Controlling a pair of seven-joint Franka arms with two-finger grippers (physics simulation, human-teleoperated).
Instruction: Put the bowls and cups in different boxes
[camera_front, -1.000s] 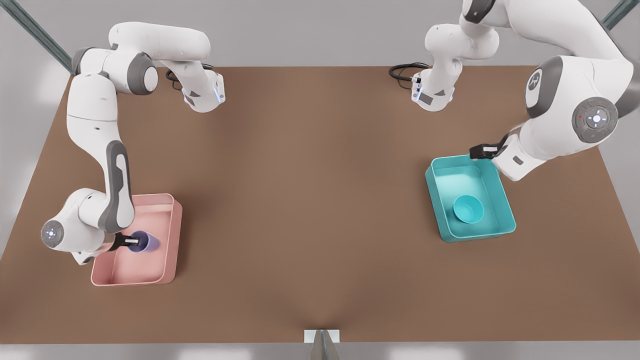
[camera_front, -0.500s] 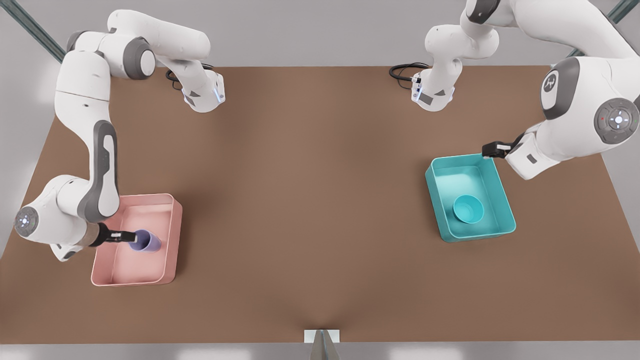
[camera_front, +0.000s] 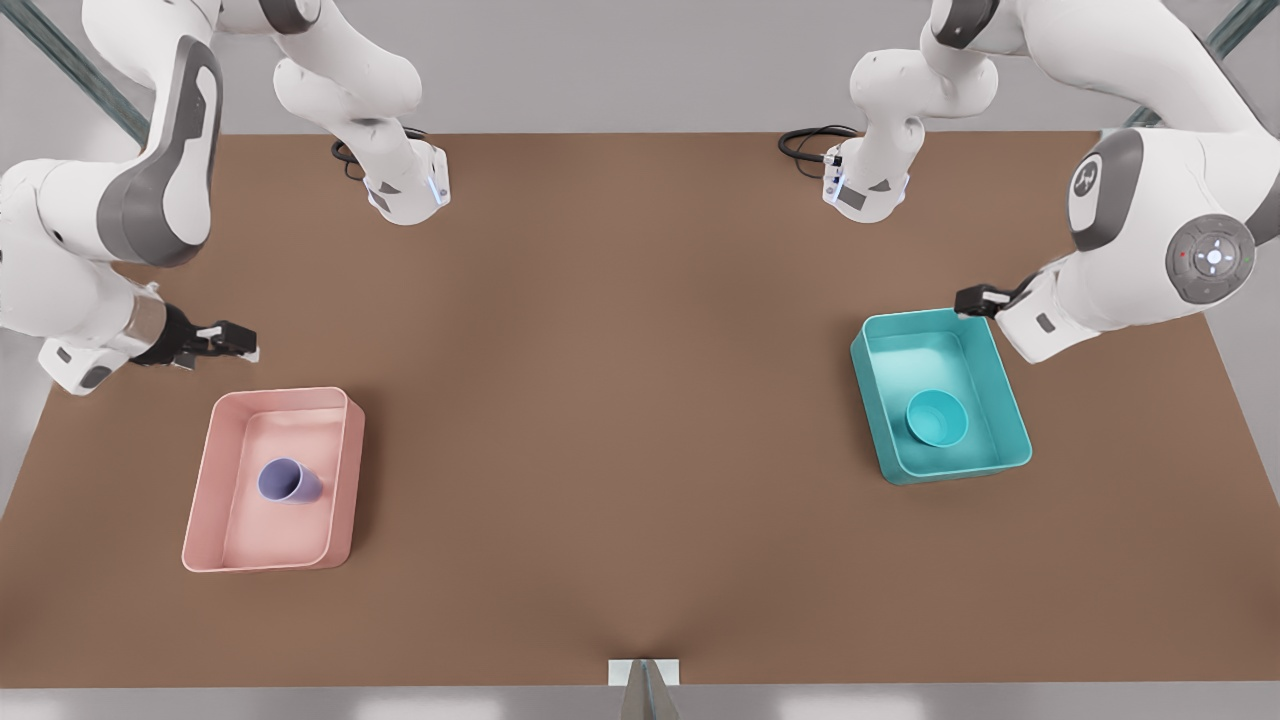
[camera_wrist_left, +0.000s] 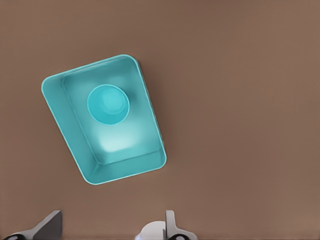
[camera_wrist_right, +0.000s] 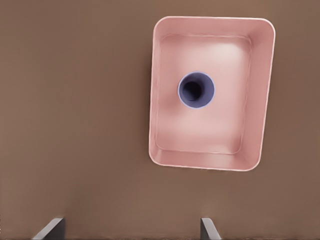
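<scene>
The lavender cup (camera_front: 288, 482) (camera_wrist_right: 196, 90) stands upright inside the pink box (camera_front: 345, 470) (camera_wrist_right: 260, 100) at the front view's left. The teal bowl (camera_front: 936, 417) (camera_wrist_left: 108, 104) sits in the teal box (camera_front: 1010, 400) (camera_wrist_left: 150, 115) at the front view's right. My right gripper (camera_front: 230, 342) (camera_wrist_right: 130, 227) hangs open and empty above the table, just behind the pink box. My left gripper (camera_front: 975, 300) (camera_wrist_left: 110, 225) is open too, holding nothing, above the teal box's far corner.
Both arm bases (camera_front: 405, 190) (camera_front: 865, 185) stand at the table's back edge with black cables (camera_front: 805, 145) beside them. A small white tab (camera_front: 643, 672) sits at the front edge. Bare brown table (camera_front: 620, 400) lies between the two boxes.
My right gripper has let go of the cup and pulled up and back out of the pink box. The cup stays upright in it. My left gripper only shifted slightly.
</scene>
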